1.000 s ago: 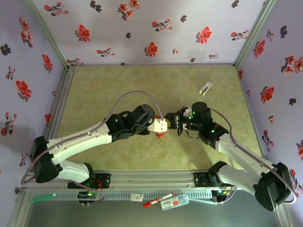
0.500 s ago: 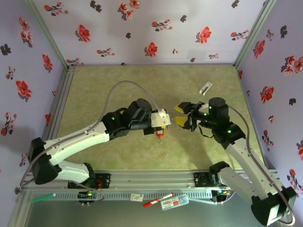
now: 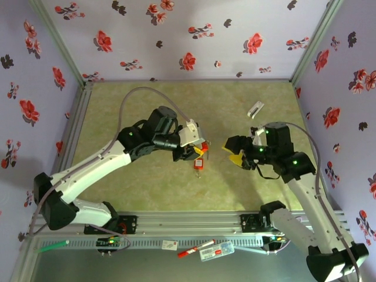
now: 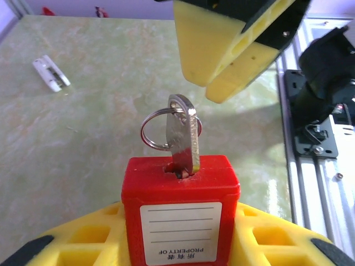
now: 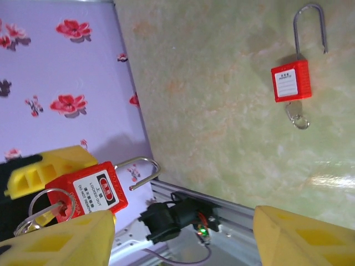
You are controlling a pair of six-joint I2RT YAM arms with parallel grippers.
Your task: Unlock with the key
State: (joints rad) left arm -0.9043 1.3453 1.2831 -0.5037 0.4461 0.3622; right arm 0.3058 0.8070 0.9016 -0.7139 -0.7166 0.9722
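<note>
Left gripper (image 3: 201, 148): jaws clamped on the body of a red padlock (image 4: 180, 210), held above the middle of the tabletop (image 3: 117, 117); the key (image 4: 183, 138) sits in its keyhole, ring (image 4: 155, 130) through the head; right gripper (image 3: 234, 151): jaws well apart, holding nothing, near the key, not touching. Step, as I judge it: key inserted, turn done; shackle state, open; next move calls for the right jaws to go to the shackle side, away from the key; second padlock (image 5: 291, 80) lies on the tabletop beneath.
</note>
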